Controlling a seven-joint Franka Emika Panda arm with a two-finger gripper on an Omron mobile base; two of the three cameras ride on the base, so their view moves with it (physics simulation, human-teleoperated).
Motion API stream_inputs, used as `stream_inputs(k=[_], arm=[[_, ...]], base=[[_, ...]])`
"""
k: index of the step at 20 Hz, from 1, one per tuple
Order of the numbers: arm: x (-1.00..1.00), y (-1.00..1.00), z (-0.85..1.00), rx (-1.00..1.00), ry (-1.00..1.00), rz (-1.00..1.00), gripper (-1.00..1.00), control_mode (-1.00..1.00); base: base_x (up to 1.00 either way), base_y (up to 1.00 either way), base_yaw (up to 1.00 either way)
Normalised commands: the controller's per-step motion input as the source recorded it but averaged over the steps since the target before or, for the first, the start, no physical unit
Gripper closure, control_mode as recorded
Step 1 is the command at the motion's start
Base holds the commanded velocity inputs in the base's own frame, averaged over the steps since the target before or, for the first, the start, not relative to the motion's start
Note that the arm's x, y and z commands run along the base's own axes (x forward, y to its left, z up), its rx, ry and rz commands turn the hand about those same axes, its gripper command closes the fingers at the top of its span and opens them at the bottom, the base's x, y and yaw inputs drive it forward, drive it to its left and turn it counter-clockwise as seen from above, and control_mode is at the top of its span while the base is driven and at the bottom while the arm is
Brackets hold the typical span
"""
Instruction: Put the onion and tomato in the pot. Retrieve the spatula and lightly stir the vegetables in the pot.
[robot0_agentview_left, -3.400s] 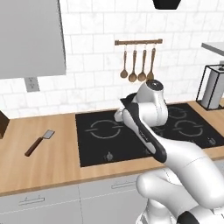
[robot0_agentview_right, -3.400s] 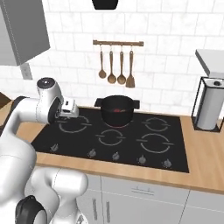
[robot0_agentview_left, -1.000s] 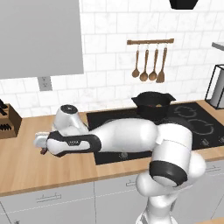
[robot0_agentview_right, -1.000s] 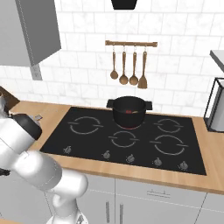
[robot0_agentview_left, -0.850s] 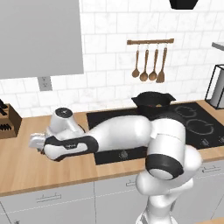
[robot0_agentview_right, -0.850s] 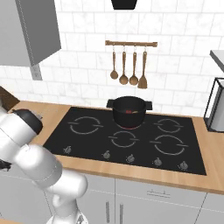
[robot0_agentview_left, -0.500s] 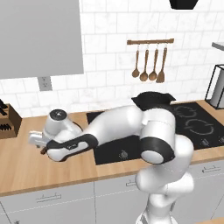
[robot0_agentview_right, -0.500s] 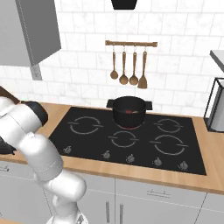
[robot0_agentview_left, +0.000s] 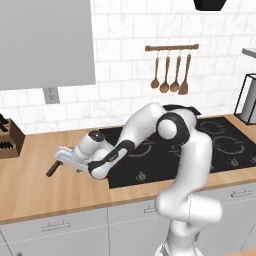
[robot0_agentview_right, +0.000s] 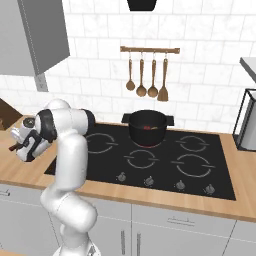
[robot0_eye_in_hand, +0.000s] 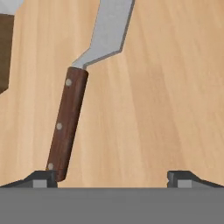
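Observation:
The spatula (robot0_eye_in_hand: 68, 124) lies flat on the wooden counter, its reddish-brown handle toward me and its grey blade (robot0_eye_in_hand: 109, 30) pointing away. My gripper (robot0_eye_in_hand: 113, 177) hangs open just above the handle's end, which sits close by one fingertip (robot0_eye_in_hand: 41, 177). From the left base view the gripper (robot0_agentview_left: 64, 155) is low over the counter left of the hob, with the spatula handle (robot0_agentview_left: 52, 170) sticking out beneath it. The black pot (robot0_agentview_right: 147, 127) stands on a rear burner with the red tomato (robot0_agentview_right: 145, 127) inside. I cannot make out the onion.
A knife block (robot0_agentview_left: 7, 142) stands at the far left of the counter. The black hob (robot0_agentview_right: 150, 160) lies to the right of the gripper. Wooden spoons and a turner (robot0_agentview_right: 147, 75) hang on a wall rail. A wire stand (robot0_agentview_right: 247, 125) is at the far right.
Over the last second the hand has shifted slightly right over the spatula, and the elbow has risen. The jaws have stayed open. The spatula has not moved.

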Motion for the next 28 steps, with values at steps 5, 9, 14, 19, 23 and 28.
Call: stream_inputs(k=[5, 9, 14, 19, 23, 28], arm=[[0.0, 0.72, 0.33, -0.04, 0.0, -0.02, -1.0, -1.0], [-0.06, 0.73, 0.51, -0.1, 0.02, -0.07, -1.0, -1.0], [0.16, 0.61, -0.04, -0.2, 0.22, -0.13, -1.0, -1.0], [0.11, 0.41, -0.37, -0.23, 0.25, -0.14, -1.0, -1.0], [0.02, -0.03, -0.48, -0.16, 0.12, -0.1, -1.0, -1.0], [0.16, -0.2, -0.52, -0.12, 0.03, -0.06, -1.0, -1.0]], base=[[0.0, 0.0, 0.0], [0.0, 0.0, 0.0], [0.0, 0.0, 0.0], [0.0, 0.0, 0.0], [0.0, 0.0, 0.0], [0.0, 0.0, 0.0]])
